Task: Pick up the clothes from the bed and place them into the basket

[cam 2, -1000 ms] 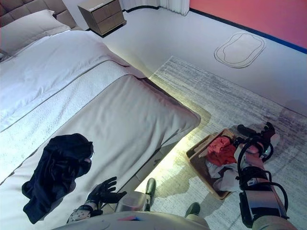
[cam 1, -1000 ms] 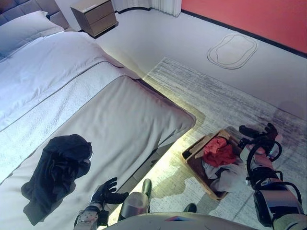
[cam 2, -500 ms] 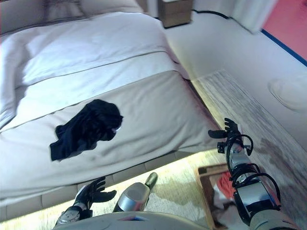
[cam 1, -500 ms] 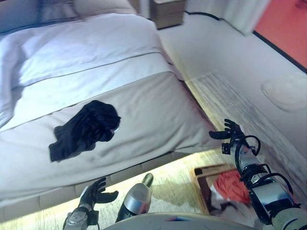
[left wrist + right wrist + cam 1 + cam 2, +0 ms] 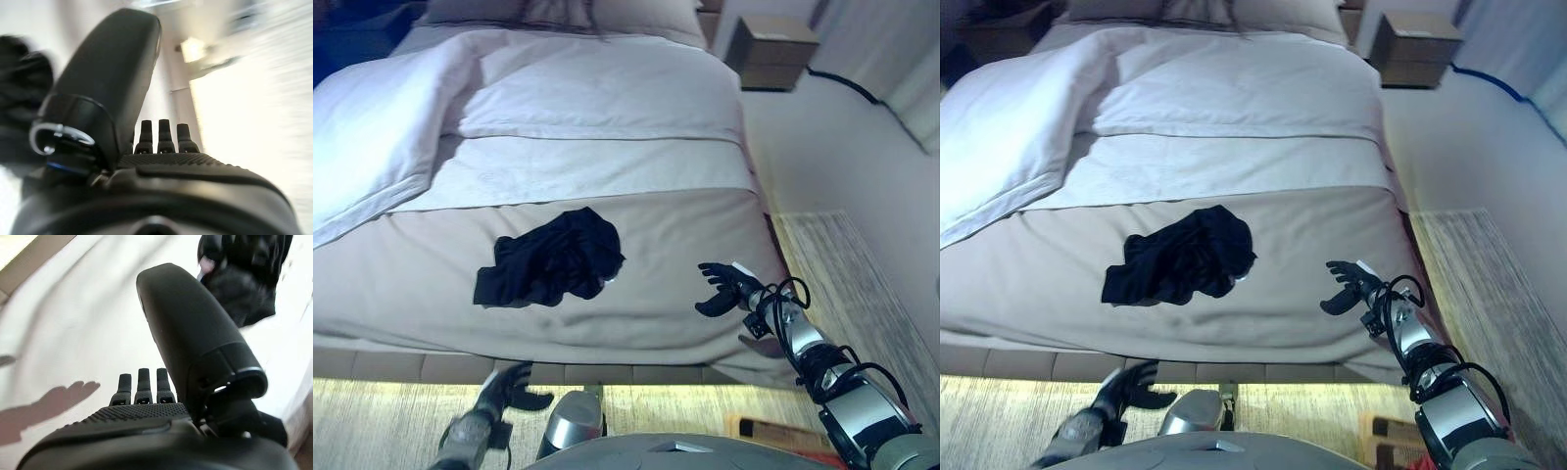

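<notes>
Clothes: one black heap (image 5: 553,260) lies on the grey bed (image 5: 401,274), near its foot. One right hand (image 5: 722,289) hangs beside the heap, fingers spread, holding nothing. One left hand (image 5: 509,385) is below the bed's edge, fingers loose and empty. One bedside table (image 5: 771,53) stands by the bed's head

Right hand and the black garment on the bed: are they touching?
Apart. In the left eye view, bare bedcover lies between the open right hand and the black garment.
</notes>
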Motion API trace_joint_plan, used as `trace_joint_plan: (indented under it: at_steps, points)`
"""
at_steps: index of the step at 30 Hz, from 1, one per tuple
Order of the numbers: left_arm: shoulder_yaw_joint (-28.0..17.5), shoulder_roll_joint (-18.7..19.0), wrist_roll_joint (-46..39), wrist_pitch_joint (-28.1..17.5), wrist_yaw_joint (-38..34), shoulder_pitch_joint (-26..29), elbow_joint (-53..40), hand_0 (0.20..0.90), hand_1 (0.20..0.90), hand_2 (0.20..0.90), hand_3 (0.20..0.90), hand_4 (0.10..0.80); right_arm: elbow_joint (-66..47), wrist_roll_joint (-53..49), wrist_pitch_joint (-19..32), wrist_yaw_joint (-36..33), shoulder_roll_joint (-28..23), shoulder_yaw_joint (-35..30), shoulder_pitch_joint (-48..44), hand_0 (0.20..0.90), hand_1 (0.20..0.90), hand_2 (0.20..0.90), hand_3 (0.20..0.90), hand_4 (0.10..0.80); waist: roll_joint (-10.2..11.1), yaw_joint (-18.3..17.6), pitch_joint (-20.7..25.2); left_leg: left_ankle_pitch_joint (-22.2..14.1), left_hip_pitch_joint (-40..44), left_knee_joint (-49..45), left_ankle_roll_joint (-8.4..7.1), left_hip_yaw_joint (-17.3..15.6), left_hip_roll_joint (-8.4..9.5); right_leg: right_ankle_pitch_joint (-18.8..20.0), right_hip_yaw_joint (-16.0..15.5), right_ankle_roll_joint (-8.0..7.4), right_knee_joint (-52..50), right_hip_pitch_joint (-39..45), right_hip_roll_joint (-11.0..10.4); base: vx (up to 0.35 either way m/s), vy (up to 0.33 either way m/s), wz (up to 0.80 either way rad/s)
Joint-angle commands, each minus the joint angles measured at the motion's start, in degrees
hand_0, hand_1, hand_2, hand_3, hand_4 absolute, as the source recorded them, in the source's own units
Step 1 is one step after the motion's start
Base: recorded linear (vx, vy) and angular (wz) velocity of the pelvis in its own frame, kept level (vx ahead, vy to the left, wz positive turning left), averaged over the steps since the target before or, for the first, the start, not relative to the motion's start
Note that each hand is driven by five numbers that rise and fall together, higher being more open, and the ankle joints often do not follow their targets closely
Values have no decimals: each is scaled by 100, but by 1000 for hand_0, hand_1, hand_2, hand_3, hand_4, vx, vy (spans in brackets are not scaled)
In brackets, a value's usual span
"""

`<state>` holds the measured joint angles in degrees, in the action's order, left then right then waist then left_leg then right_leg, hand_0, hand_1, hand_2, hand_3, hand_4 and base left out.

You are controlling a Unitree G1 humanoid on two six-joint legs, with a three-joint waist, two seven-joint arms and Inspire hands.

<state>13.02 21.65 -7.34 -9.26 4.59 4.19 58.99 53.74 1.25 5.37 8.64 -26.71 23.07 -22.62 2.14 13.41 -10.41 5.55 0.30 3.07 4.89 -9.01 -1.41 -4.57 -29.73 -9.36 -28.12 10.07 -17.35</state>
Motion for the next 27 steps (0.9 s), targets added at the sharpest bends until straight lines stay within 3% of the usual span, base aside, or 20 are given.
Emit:
trace_joint_plan:
  at_steps: [1, 4, 6, 9, 15, 20, 22, 27]
  points:
    - [621, 134, -28, -108, 280, 128, -15, 900, 900, 900, 900, 800, -160, 102, 438, -472, -316, 26, -648, 900, 900, 900, 900, 800, 112, -41, 321, -418, -26, 113, -404, 68, 51, 640, 633, 99, 884, -1052, 389, 0, -225, 128]
    - [771, 226, -117, -1, -22, 300, 197, 900, 900, 900, 900, 800, -150, 453, 574, -908, -259, 308, -1045, 900, 900, 900, 900, 800, 306, -196, 95, -486, -102, 136, -501, 335, 34, 880, 948, 38, 1909, -1447, 674, -22, -290, 105]
    - [765, 296, -154, -66, -219, 375, 342, 900, 900, 900, 900, 800, -98, 518, 548, -1133, -200, 431, -1290, 900, 900, 900, 900, 800, 371, -159, -40, -400, -310, 141, -505, 508, -27, 736, 1059, 63, 1894, -1565, 817, -78, -224, 105]
    - [492, 296, -235, -199, -521, 207, 448, 900, 900, 900, 900, 800, 2, 656, 640, -1350, -114, 498, -1609, 900, 900, 900, 900, 800, 503, 101, -158, -230, -501, 155, -560, 671, -41, 627, 928, 108, 2281, -1228, 993, 3, -160, 100]
    - [286, 409, -12, -483, -536, 63, 457, 900, 900, 900, 900, 800, 266, 867, 717, -1952, -16, 666, -2616, 900, 900, 900, 900, 800, 613, 714, -602, -46, -1083, 5, -696, 842, -111, 388, 622, 284, 2402, -1094, 1183, -10, -113, 22]
    - [279, 571, -106, -569, -428, 204, 364, 900, 900, 900, 900, 800, 181, 958, 435, -2421, -37, 852, -3347, 900, 900, 900, 900, 800, 549, 1064, -1046, -122, -1657, -568, -725, 1111, -73, 271, 276, 434, 2009, -1399, 1136, 9, -84, 34]
    - [312, 570, -153, -593, -436, 204, 250, 900, 900, 900, 900, 800, 251, 991, 318, -2538, -94, 958, -3638, 900, 900, 900, 900, 800, 493, 1202, -1243, -360, -1886, -987, -773, 1236, 15, 99, 266, 459, 1730, -1495, 1058, 136, -69, 30]
    - [286, 534, -471, -751, -427, 128, -70, 900, 900, 900, 900, 800, 607, 867, -125, -2707, -146, 1013, -4094, 900, 900, 900, 900, 800, 189, 1404, -1586, -563, -2605, -1950, -703, 1420, 273, -107, 194, 575, 958, -1975, 824, 93, 22, 27]
